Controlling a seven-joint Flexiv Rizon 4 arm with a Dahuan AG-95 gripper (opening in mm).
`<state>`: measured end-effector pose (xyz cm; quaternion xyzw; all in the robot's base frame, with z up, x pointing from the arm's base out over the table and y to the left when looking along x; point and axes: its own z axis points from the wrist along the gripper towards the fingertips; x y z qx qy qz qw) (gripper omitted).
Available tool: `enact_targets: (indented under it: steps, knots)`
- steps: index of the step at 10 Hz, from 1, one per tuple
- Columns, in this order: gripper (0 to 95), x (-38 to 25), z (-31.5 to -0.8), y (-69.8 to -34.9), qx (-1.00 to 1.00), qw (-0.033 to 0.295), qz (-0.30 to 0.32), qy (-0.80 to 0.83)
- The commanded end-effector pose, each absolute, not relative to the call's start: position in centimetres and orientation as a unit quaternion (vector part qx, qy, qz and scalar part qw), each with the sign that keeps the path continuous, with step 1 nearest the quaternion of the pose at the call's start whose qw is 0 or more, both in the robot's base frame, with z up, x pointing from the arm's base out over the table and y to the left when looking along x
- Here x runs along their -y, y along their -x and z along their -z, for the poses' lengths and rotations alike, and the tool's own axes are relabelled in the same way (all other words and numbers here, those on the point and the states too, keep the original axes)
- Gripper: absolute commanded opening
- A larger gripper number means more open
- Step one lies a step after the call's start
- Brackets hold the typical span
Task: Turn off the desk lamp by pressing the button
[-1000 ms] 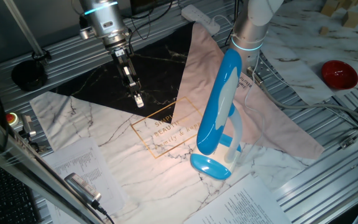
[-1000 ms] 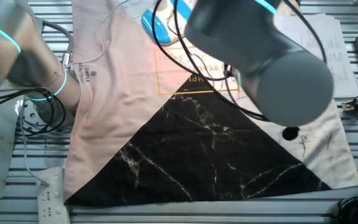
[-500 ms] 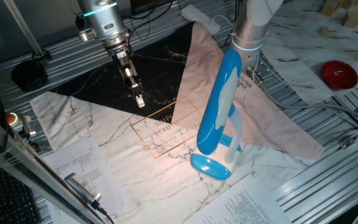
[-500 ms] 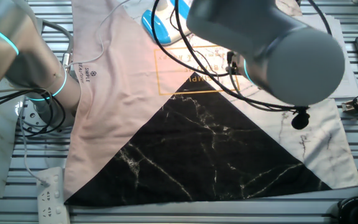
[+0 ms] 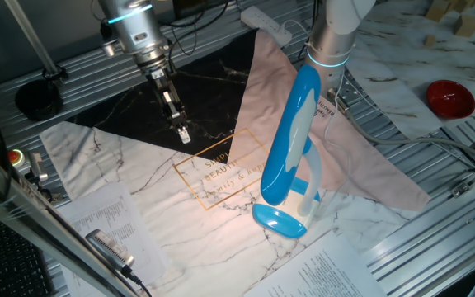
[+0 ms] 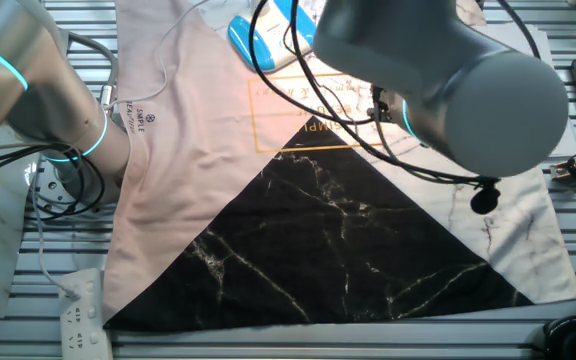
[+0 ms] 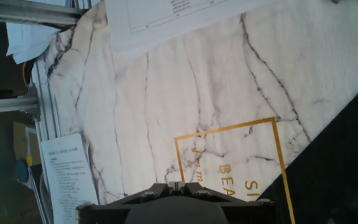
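- You have one glossy bright-blue folding desk lamp (image 5: 291,140) with a pale grey-white strip down its long head, standing on its small oval blue base (image 5: 279,221) on the white marbled part of the cloth; a warm pool of light lies on the cloth beside the base.
- In the other fixed view only the lamp's blue base end (image 6: 258,40) shows at the top edge, partly behind the arm.
- You have one two-finger gripper (image 5: 183,132) hanging above the cloth where the black section meets the white one, well apart from the lamp and to its left in that view.
- The jaws are closed, holding nothing.
- One three-toned marbled cloth (image 5: 138,177) covers the table: black, white and pale pink sections.
- Readable writing: a gold square frame (image 7: 229,165) holds "BEA" and "SI" in the hand view; "SIMPLE" is printed on the pink section (image 6: 146,115).
- One white power strip (image 6: 83,315) lies at the lower left.
- One red bowl (image 5: 449,98) sits at the far right.
- Several printed paper sheets (image 5: 110,219) lie along the cloth's edge; their text is too small to read.
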<state>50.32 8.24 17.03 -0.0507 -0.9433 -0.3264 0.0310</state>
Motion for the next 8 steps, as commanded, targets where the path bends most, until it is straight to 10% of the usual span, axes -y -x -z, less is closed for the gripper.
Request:
enact_targets:
  steps: [1,8]
  knots:
    - [0.0,-8.2,-17.0,-50.4,0.956,0.037,0.291,-0.014]
    - [0.0,-13.2,-16.3,-49.1,0.965,0.044,0.258,-0.016]
